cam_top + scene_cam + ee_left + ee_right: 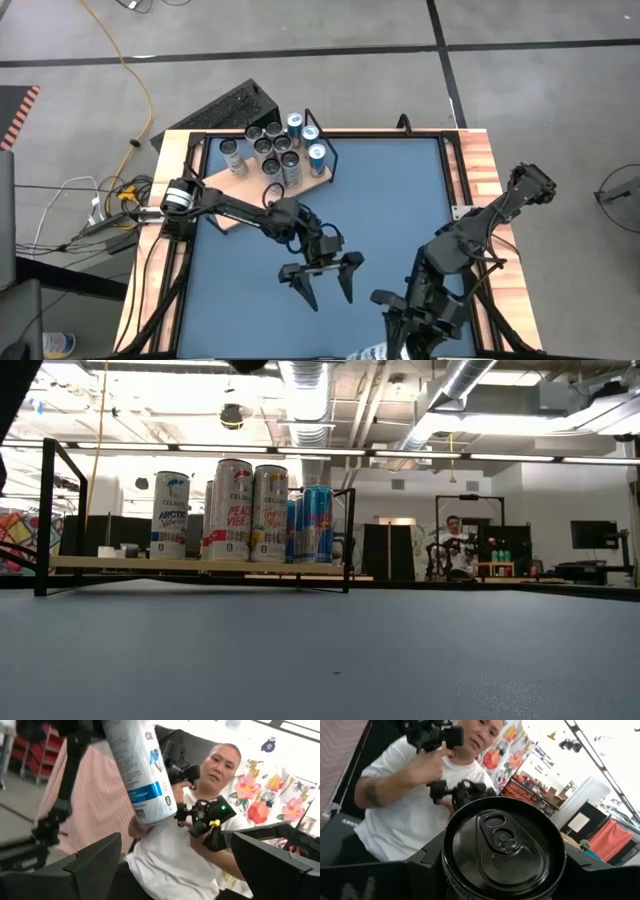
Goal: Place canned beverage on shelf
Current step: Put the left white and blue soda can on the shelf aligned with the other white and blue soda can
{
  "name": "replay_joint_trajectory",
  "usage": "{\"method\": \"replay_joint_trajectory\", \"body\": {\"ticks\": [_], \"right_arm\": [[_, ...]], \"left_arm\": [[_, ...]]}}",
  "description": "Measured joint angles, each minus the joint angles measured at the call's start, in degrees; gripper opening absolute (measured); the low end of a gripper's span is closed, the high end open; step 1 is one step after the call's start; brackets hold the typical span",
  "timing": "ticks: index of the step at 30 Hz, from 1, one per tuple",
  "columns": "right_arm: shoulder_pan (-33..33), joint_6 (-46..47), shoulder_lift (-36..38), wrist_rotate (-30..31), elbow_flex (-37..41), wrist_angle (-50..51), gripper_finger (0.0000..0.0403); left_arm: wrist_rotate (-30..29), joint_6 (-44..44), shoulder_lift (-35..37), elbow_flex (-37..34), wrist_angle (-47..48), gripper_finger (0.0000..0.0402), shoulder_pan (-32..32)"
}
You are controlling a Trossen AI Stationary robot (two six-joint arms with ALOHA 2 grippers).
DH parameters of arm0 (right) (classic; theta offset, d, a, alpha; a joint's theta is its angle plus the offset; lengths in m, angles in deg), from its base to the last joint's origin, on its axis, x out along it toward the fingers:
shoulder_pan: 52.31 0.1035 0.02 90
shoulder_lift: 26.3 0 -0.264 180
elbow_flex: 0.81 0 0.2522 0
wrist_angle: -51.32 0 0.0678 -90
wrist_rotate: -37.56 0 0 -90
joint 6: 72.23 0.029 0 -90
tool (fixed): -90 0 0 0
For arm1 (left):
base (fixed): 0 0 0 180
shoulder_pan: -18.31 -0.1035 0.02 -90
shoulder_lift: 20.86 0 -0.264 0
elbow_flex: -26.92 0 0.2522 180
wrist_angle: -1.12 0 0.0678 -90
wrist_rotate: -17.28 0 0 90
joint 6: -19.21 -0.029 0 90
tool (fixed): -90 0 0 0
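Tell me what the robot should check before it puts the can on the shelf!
1. Right hand grips the white-and-blue metal can: ok.
2. Left hand open and empty, over mid-table: ok.
3. Tall drink cans on the flat pale-wood shelf stand upright: ok.
4. Way to the shelf free: not ok, the left arm lies over its near corner.
5. Person in a white shirt clear of the arms: ok.

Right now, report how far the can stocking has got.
Done: a cluster of cans already stands on the shelf. In hand: the right gripper, at the table's near edge, is shut on a dark-topped can. The left gripper hangs mid-table, jaws open and empty. Left: carrying that can across and standing it on the shelf.
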Motion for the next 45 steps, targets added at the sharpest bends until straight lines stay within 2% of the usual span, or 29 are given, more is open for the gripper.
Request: {"method": "replay_joint_trajectory", "body": {"ticks": [3, 8, 11, 20, 27, 31, 34, 39, 43, 45], "right_arm": [[-1.5, 0.4, 0.0, -1.1, 0.0, 0.4, 0.0232], [-3.9, 6.3, 0.2, -6.6, 0.0, -3.5, 0.0232], [-4.2, 8.1, 1.2, -9.2, 0.0, -3.9, 0.0232], [-6.1, 9.0, 4.5, -9.1, 0.1, -2.4, 0.0232], [-7.2, 5.3, 6.8, -10.5, 0.0, 0.0, 0.0232], [-8.6, 1.3, 4.8, -12.2, 0.0, 1.8, 0.0232], [-10.6, 1.9, 3.2, -13.1, 0.1, 1.3, 0.0232], [-14.3, 1.7, 3.2, -20.5, -0.1, -1.7, 0.0232], [-16.5, 5.1, 3.1, -28.1, -0.1, -3.9, 0.0232], [-17.2, 6.6, 3.2, -29.1, -0.1, -4.2, 0.0232]], "left_arm": [[0.1, 0.2, 0.0, 0.0, 2.9, 0.036, 0.9], [2.0, 5.7, 0.0, 0.0, 7.0, 0.036, 2.3], [1.5, 5.2, 0.0, 0.0, 8.2, 0.036, 3.3], [2.6, 3.7, 0.0, 0.3, 15.7, 0.036, 3.7], [3.7, 0.4, 0.0, 2.8, 14.9, 0.036, 3.9], [4.2, -0.4, 0.0, 4.7, 14.9, 0.036, 3.8], [5.1, -0.1, 0.0, 5.3, 15.4, 0.036, 3.8], [2.3, -0.1, 0.0, 5.3, 15.7, 0.036, 3.8], [-0.1, -1.3, 0.0, 5.3, 18.1, 0.036, 3.4], [-2.0, -2.2, 0.0, 5.3, 21.3, 0.036, 3.1]]}}
